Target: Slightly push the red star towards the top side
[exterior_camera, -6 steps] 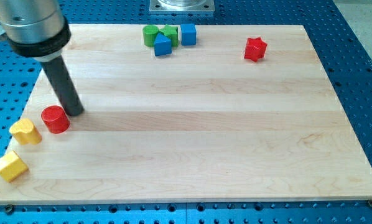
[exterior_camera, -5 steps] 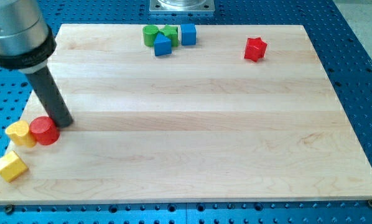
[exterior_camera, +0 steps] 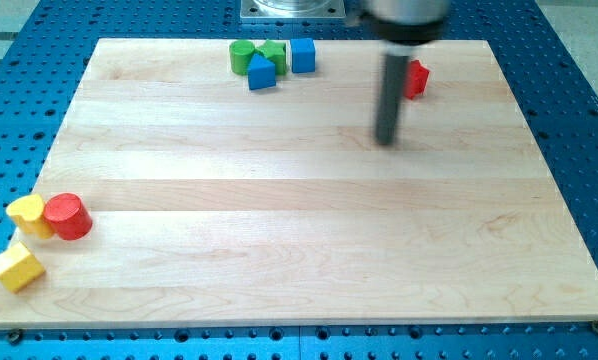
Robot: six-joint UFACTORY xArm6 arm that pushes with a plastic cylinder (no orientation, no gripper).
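The red star (exterior_camera: pixel 415 79) lies near the board's top right and is partly hidden behind my rod. My tip (exterior_camera: pixel 385 141) rests on the wooden board (exterior_camera: pixel 299 190), below and slightly left of the red star, a short gap away from it.
A green cylinder (exterior_camera: pixel 241 57), a green block (exterior_camera: pixel 273 53), a blue cube (exterior_camera: pixel 302 55) and a blue triangular block (exterior_camera: pixel 261 74) cluster at the top centre. A red cylinder (exterior_camera: pixel 68 216) touches a yellow block (exterior_camera: pixel 29 214) at the left edge, with a yellow cube (exterior_camera: pixel 15 267) below them.
My rod has swung from beside the red cylinder at the left edge across the board to just below the red star. The red cylinder now sits against the yellow block.
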